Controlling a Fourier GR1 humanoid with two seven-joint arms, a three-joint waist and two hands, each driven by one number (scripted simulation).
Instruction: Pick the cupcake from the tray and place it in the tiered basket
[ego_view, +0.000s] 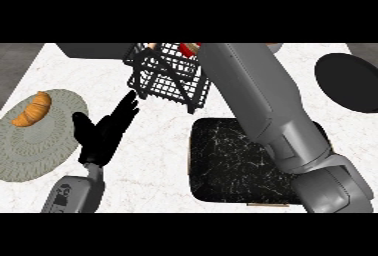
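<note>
- The tiered basket (168, 75), black wire, stands at the far middle of the white marble worktop (159, 160).
- The right forearm (255, 100) reaches over the dark tray (221, 160), just nearer than the basket, to the basket's top; its hand is hidden, so its hold cannot be told.
- Something red and white (190, 48) shows at the basket's top; whether it is the cupcake cannot be told.
- The left hand (103, 132) rests left of the basket, fingers straight, released.
- A croissant (33, 110) lies on a grey plate (40, 150) further left.
- A black round plate (347, 82) lies right of the basket.

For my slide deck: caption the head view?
Right forearm reaches over the tray toward the tiered basket; left hand rests open.
</note>
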